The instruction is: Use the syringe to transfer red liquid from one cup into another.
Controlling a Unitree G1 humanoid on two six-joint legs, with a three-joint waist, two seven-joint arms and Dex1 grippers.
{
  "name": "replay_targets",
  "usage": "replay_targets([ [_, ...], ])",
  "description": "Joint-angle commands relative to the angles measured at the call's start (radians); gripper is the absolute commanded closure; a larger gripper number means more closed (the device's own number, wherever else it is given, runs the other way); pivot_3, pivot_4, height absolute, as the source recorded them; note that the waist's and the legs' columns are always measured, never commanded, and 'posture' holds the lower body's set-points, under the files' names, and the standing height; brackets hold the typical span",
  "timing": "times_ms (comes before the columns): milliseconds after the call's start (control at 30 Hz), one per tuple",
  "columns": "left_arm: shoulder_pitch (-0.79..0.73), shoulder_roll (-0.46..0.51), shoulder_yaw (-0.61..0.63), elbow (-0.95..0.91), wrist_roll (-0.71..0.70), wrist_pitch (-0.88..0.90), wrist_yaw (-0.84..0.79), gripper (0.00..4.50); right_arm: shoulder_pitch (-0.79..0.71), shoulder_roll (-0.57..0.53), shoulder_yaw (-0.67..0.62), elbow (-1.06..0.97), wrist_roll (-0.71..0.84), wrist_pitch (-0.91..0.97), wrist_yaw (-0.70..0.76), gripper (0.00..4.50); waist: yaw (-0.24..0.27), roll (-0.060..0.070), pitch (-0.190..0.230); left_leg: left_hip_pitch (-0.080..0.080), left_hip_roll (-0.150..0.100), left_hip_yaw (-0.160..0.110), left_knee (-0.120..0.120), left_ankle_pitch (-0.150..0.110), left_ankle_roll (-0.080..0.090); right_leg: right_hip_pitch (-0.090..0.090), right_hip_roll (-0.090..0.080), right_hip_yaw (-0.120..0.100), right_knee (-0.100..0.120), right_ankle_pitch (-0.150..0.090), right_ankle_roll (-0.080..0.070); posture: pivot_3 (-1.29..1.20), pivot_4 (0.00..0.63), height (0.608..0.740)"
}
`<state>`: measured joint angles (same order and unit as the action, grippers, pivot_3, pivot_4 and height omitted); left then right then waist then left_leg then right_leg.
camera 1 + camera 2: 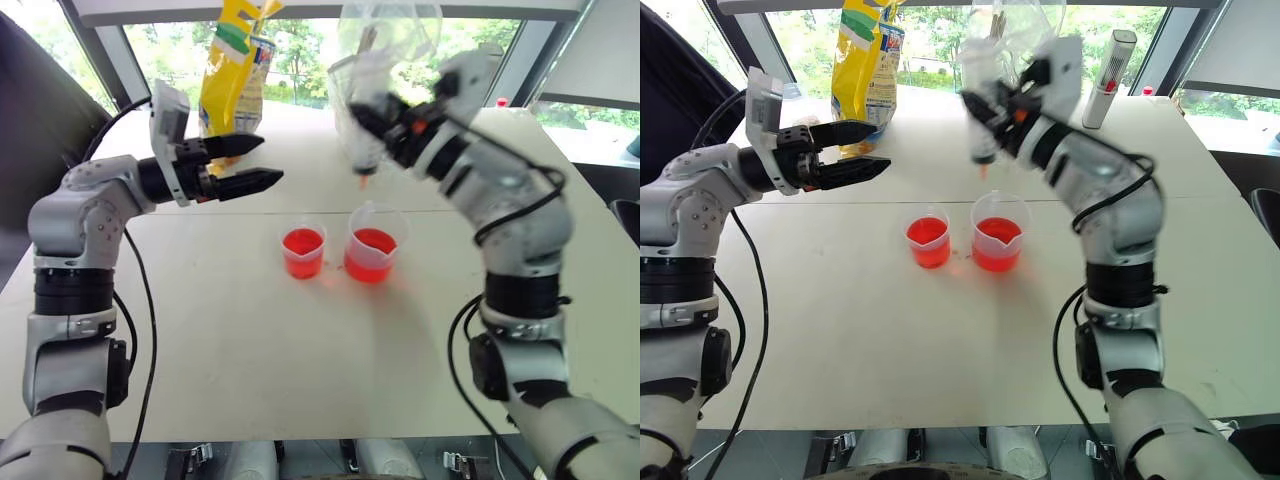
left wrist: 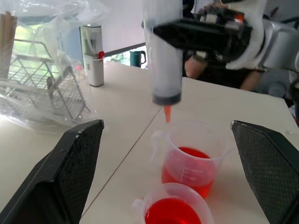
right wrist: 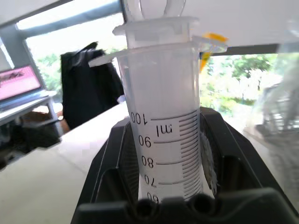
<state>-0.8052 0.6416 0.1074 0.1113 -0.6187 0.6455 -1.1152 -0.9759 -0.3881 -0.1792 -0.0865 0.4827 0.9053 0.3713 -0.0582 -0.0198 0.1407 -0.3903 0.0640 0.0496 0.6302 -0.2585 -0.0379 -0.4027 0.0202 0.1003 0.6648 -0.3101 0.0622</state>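
Pale table [image 1: 250, 340] by bright windows [image 1: 300, 50], two cups of red liquid [image 1: 302, 243].

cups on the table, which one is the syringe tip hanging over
The larger cup, the wider one with the flared rim and pouring lip. The syringe hangs nozzle-down above it; the smaller cup stands beside it.

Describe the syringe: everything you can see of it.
The syringe is a fat clear plastic barrel printed with black millilitre marks, with a flange at its top end, a dark plunger seal low inside and a short orange-red nozzle. It hangs upright, nozzle down, in the air above the larger cup, apart from it. The right gripper is shut on its barrel, black fingers on either side. No red liquid shows in the barrel. Nothing else touches it.
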Motion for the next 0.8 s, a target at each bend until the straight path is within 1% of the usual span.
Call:
replay_targets([
  [33,0.001,-0.01,-0.008,-0.029,0.001,-0.024,-0.011,0.03,-0.086,-0.106,-0.05,0.06,0.015,0.237,-0.045,3.1,0.0,0.0,0.0,0.0,0.0,0.0,0.0,0.0,0.0,0.0,0.0,0.0,0.0,0.0,0.0,0.0,0.15,0.739],
  [67,0.003,-0.012,-0.012,-0.03,0.002,-0.027,-0.012,0.03,-0.094,-0.138,-0.036,0.084,0.006,0.294,-0.045,3.1,0.0,0.0,0.0,0.0,0.0,0.0,-0.001,0.0,0.0,0.0,0.0,0.0,0.0,0.0,0.0,0.0,0.15,0.739],
  [133,0.017,-0.013,-0.027,-0.04,0.015,-0.044,-0.02,0.03,-0.092,-0.207,0.014,0.123,0.009,0.384,0.001,3.1,-0.005,0.0,0.0,0.0,0.0,0.0,-0.002,0.0,0.0,-0.001,0.001,0.001,-0.001,0.0,0.0,0.0,0.15,0.739],
  [233,0.039,-0.021,-0.031,-0.066,0.01,-0.045,-0.018,0.03,-0.052,-0.273,0.08,0.161,0.006,0.491,0.036,3.1,-0.012,0.0,0.0,0.0,0.0,0.002,-0.002,0.0,0.001,-0.002,0.001,0.003,-0.001,0.0,0.0,0.0,0.15,0.739],
  [333,0.054,-0.026,-0.029,-0.09,0.002,-0.037,-0.008,0.03,0.002,-0.297,0.124,0.208,-0.003,0.558,0.053,3.1,-0.011,0.0,0.0,0.0,0.0,0.003,-0.002,-0.001,0.001,-0.002,0.002,0.004,-0.001,0.0,0.0,0.0,0.15,0.739],
  [433,0.065,-0.031,-0.029,-0.109,0.002,-0.033,0.002,0.03,0.023,-0.283,0.121,0.293,-0.002,0.615,0.063,3.1,-0.011,0.0,0.0,-0.001,0.0,0.002,-0.002,-0.001,0.001,-0.002,0.002,0.004,-0.001,0.0,0.0,0.0,0.15,0.739],
  [567,0.075,-0.029,-0.029,-0.132,0.001,-0.027,0.013,0.03,0.054,-0.281,0.157,0.385,-0.035,0.585,0.071,3.1,-0.011,0.0,0.0,-0.001,0.0,0.003,-0.001,-0.001,0.001,-0.002,0.002,0.004,-0.001,0.0,0.0,0.0,0.15,0.739],
  [733,0.09,-0.025,-0.03,-0.166,-0.004,-0.012,0.023,0.03,0.082,-0.286,0.21,0.444,-0.071,0.529,0.098,3.1,-0.011,0.0,0.0,-0.001,-0.001,0.003,-0.001,-0.001,0.001,-0.002,0.003,0.004,-0.001,0.0,0.0,0.0,0.15,0.739],
  [800,0.094,-0.025,-0.026,-0.178,-0.011,-0.002,0.029,0.0,0.084,-0.285,0.214,0.457,-0.081,0.514,0.105,2.08,-0.011,0.0,0.0,-0.001,-0.001,0.002,-0.001,-0.001,0.001,-0.002,0.004,0.003,-0.002,0.0,0.0,0.0,0.15,0.739],
])
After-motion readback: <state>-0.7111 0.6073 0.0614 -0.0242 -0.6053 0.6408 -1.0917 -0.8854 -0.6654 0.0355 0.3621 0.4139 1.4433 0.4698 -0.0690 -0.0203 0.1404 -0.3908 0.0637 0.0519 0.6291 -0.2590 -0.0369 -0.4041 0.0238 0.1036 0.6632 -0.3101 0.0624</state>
